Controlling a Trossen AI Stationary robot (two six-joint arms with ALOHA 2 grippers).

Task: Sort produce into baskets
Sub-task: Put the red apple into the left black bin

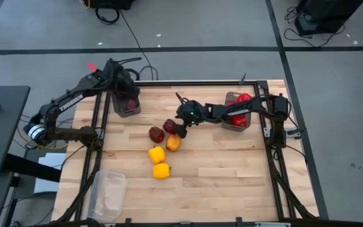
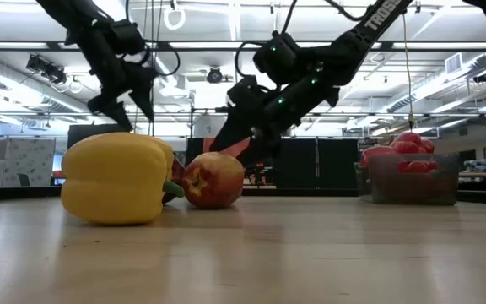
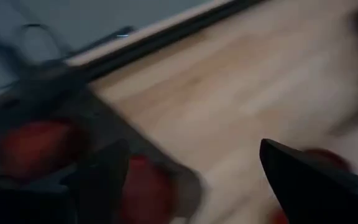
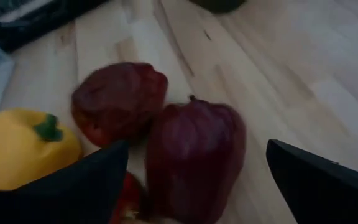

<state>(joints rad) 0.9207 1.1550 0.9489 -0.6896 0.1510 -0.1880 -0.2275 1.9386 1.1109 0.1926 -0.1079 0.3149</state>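
So the right gripper (image 1: pixel 180 118) is moving over the middle of the wooden table (image 1: pixel 232 170), right above the cluster of loose apples and peppers. Its fingers are spread wide with nothing pinched. In the right wrist view, a dark maroon apple (image 4: pixel 194 155) is framed squarely between the two fingers (image 4: pixel 79 186), apparently untouched by either. A second maroon apple (image 4: pixel 118 99) is seen just beyond it, touching or nearly so, and a yellow pepper (image 4: pixel 20 146) is off to one side.

From above, the cluster is laid out like this: two maroon ones side by side, an orange-yellow apple (image 1: pixel 173 143) just beside them, then two yellow peppers, the second yellow pepper (image 1: pixel 161 170) lying nearest the front edge.

The left gripper (image 1: pixel 128 85) is held over the dark grey basket (image 1: pixel 126 104) at the back left, where maroon pieces are already lying. Its fingers are spread too, nothing between them.

A second dark basket (image 1: pixel 237 120) at the back right is heaped with red peppers (image 2: pixel 407 143). The clear basket (image 1: pixel 108 195) is found at the front left corner, well apart from everything.
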